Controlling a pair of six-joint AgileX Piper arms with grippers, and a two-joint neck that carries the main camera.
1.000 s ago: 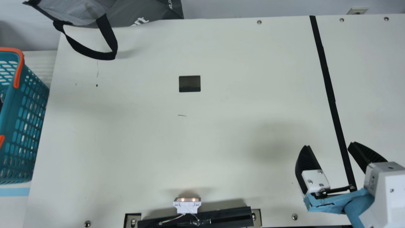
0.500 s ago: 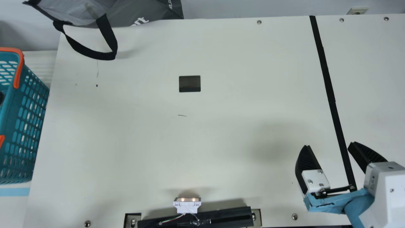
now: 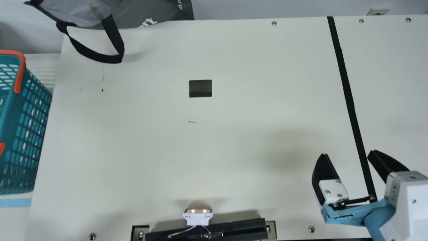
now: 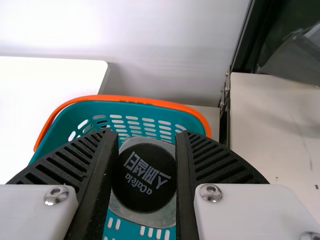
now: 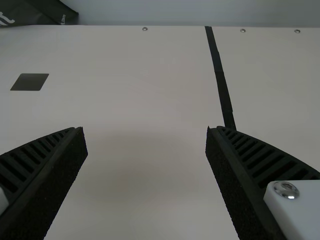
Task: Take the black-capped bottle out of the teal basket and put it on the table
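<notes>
The teal basket (image 3: 10,108) with orange handles stands at the left edge of the main view. In the left wrist view the basket (image 4: 145,108) surrounds an upright bottle whose black cap (image 4: 144,180) faces the camera. The ribbed fingers of my left gripper (image 4: 147,134) press on the bottle from both sides, flush with its greyish rim. My right gripper (image 3: 346,154) stands open over the table's right front part, far from the basket. In the right wrist view my right gripper (image 5: 146,129) has its fingers wide apart with nothing between them.
A grey bag (image 3: 150,13) lies at the back left, its black strap (image 3: 115,40) hanging over the cream table (image 3: 234,134). A white lit device (image 3: 198,217) and a black bar (image 3: 234,230) sit at the front edge. Black tape (image 3: 346,80) crosses the right side.
The dark shape that showed inside the basket at the main view's left edge has gone out of that view. The right arm has kept still.
</notes>
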